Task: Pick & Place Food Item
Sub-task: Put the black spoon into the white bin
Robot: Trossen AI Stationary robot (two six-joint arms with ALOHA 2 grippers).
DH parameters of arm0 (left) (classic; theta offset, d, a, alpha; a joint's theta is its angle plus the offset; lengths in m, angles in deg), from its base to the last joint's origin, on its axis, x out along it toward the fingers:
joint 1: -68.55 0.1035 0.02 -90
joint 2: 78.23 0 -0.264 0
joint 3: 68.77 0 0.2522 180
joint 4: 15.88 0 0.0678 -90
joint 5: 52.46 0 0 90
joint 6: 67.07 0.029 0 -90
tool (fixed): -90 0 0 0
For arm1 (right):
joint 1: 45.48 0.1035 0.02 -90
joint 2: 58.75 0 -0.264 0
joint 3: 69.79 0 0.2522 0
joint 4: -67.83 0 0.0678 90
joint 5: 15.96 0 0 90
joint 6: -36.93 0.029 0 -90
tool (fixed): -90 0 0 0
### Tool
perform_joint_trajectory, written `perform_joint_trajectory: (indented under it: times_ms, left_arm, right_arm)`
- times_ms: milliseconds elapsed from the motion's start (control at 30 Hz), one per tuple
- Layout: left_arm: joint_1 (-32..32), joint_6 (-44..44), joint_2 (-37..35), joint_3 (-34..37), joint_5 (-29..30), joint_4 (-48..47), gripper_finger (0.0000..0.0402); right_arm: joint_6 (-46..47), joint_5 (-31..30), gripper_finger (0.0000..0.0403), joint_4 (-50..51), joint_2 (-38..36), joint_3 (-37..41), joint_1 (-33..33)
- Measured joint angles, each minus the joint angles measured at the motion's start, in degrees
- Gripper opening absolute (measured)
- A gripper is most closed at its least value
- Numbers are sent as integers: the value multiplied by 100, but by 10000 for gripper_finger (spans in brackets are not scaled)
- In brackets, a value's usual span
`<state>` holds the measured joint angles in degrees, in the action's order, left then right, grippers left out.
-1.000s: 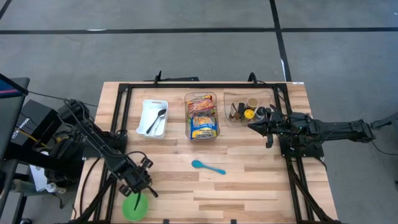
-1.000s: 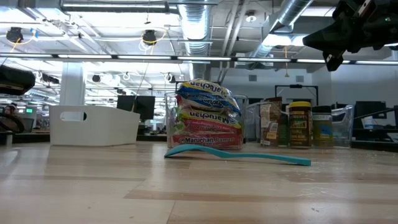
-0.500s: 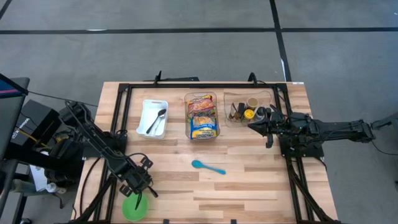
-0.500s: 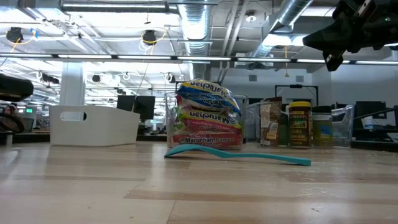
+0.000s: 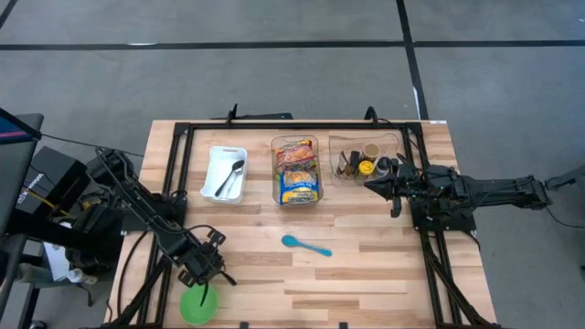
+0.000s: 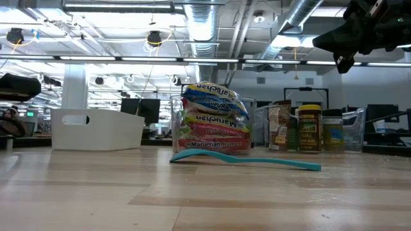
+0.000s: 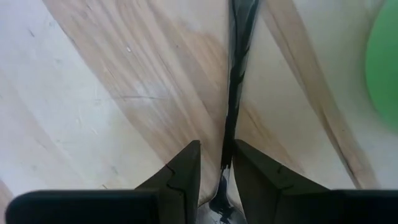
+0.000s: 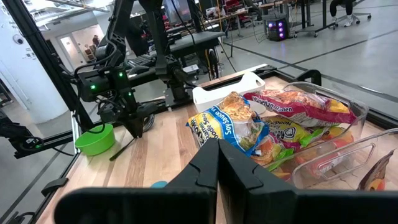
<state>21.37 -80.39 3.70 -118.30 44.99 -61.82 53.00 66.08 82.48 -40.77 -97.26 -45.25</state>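
Bright, even overhead light; blurred, close left-wrist view.

White bin [image 5: 225, 174] at 10 o'clock, metal spoon [image 5: 233, 175] inside. Blue spoon [image 5: 305, 244] near table centre, flat on wood. Clear tub of jars and bottles [image 5: 362, 159] at 1 o'clock. Green bowl [image 5: 198, 305] at 7 o'clock, table edge.

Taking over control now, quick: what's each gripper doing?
Left gripper: part open around a dark utensil by the green bowl.
Right gripper: shut, empty.
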Motion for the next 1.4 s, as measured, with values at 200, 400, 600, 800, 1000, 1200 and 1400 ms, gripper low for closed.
perform_joint_trajectory:
  times_ms: [200, 400, 600, 800, 1000, 1200, 1400]
  left_arm:
    - [0, -25, -2, 0, 10, 2, 85]
    - [0, -80, -4, 0, -187, 7, 85]
    - [0, -109, 21, -4, -173, 12, 85]
    - [0, -109, 116, -25, -160, 15, 85]
    - [0, -109, 123, -24, -156, 22, 60]
    - [-2, -116, 129, -20, -185, 31, 10]
    - [-2, -114, 131, -13, -178, 49, 20]
  right_arm:
    - [0, 0, 0, 0, 0, 0, 0]
    - [-1, -2, 0, 0, 0, 1, 1]
    - [0, -2, 0, 0, 0, 0, 2]
    - [0, -1, 0, 0, 1, 1, 1]
    - [0, 0, 0, 0, 0, 2, 0]
    - [0, 0, 0, 0, 0, 0, 0]
    - [0, -1, 0, 1, 0, 1, 0]
